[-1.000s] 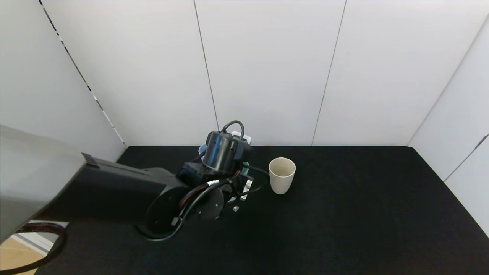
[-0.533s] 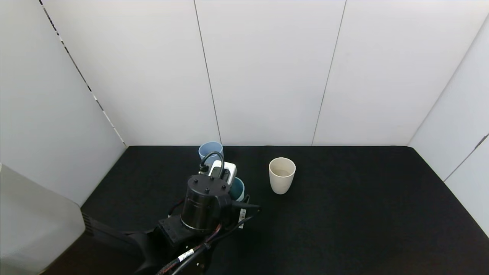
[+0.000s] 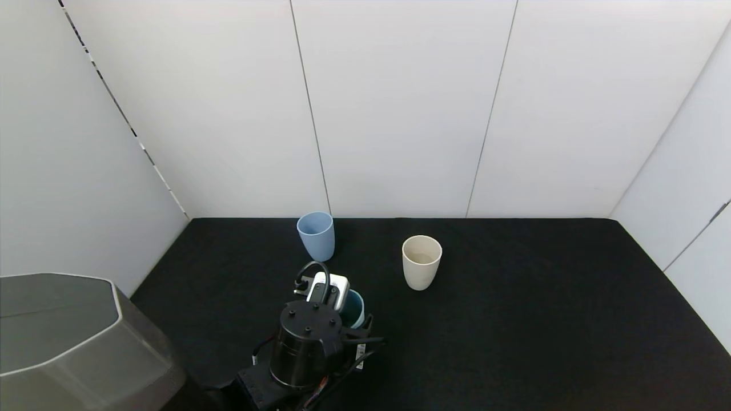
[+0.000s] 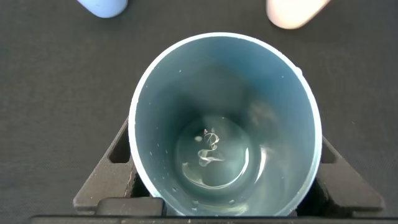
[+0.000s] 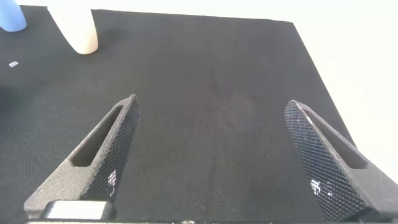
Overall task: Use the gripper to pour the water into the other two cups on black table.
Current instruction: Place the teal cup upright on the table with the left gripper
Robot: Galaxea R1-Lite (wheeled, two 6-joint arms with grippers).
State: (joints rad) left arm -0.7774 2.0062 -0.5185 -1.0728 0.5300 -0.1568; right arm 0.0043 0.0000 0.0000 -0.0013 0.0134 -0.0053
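Observation:
The light blue cup [image 3: 315, 235] stands upright near the back wall on the black table [image 3: 514, 319]. The cream cup [image 3: 421, 262] stands upright to its right. My left gripper [image 3: 355, 319] is shut on a teal cup [image 3: 353, 307], held upright in front of the blue cup. In the left wrist view the teal cup [image 4: 224, 81] fills the frame between my black fingers [image 4: 102, 180], with a little water at its bottom. The bases of the blue cup [image 4: 102, 6] and cream cup [image 4: 292, 11] show beyond it. My right gripper [image 5: 214, 143] is open and empty over bare table.
White wall panels [image 3: 400, 114] close the table at the back and both sides. A grey part of my left arm [image 3: 74, 342] fills the lower left corner. The right wrist view shows the cream cup [image 5: 78, 28] and blue cup [image 5: 9, 15] far off.
My left arm has drawn back toward the near edge with the teal cup, uncovering the blue cup. The teal cup now stands upright. The two other cups have not moved.

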